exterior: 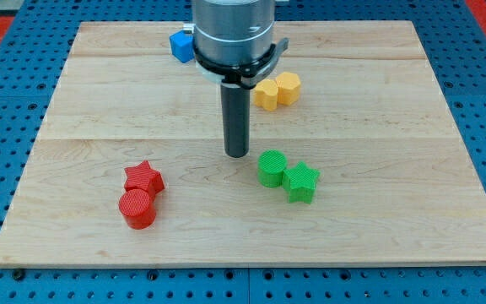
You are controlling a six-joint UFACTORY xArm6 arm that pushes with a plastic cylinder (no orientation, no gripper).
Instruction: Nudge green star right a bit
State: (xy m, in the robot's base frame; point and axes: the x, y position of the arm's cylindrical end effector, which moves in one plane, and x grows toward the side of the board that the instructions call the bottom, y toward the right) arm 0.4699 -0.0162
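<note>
The green star (301,181) lies on the wooden board right of centre, touching a green cylinder (271,167) on its left. My tip (237,154) rests on the board just left of the green cylinder, a short gap away, and up-left of the green star.
A red star (144,178) and a red cylinder (137,208) sit together at the lower left. Two yellow blocks (277,90) lie above the green pair. A blue block (180,45) shows at the top, partly hidden by the arm. The board (412,127) is ringed by blue pegboard.
</note>
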